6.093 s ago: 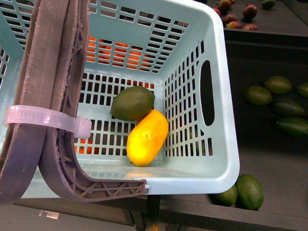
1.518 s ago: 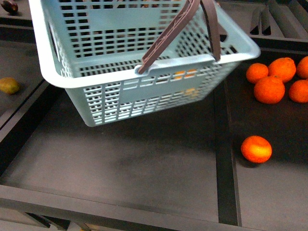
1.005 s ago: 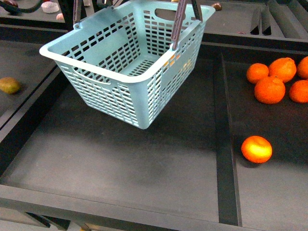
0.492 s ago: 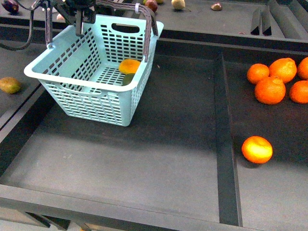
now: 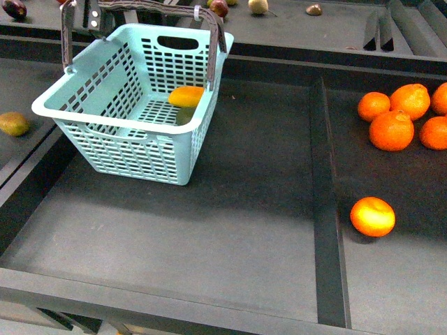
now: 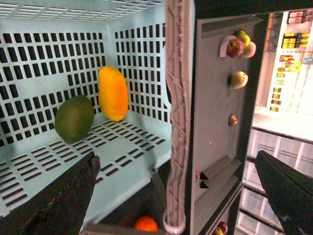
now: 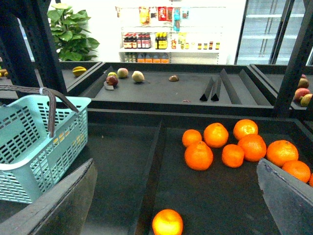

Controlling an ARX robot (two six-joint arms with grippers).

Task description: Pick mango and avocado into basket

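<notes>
The light teal basket (image 5: 126, 132) stands at the back left of the dark middle tray, its brown-grey handles (image 5: 209, 35) raised. Inside lie the yellow-orange mango (image 5: 186, 96) and, beside it, the dark green avocado (image 5: 184, 115). The left wrist view shows the mango (image 6: 113, 93) and the avocado (image 6: 74, 119) against the basket (image 6: 122, 152) wall. My left gripper (image 6: 176, 164) is open, with a handle (image 6: 177, 98) running between its fingers. My right gripper (image 7: 176, 166) is open and empty over the tray, right of the basket (image 7: 44, 142).
Several oranges (image 5: 391, 129) lie in the right tray, and one orange (image 5: 372, 216) sits alone nearer the front. A raised divider (image 5: 328, 209) separates the two trays. A small yellow-green fruit (image 5: 12, 123) lies at far left. More fruit (image 5: 219, 7) sits on the back shelf.
The basket has travelled from close under the camera to the tray's back left and come down there. Since half a second ago it barely shifted, and the left arm has mostly left the front view.
</notes>
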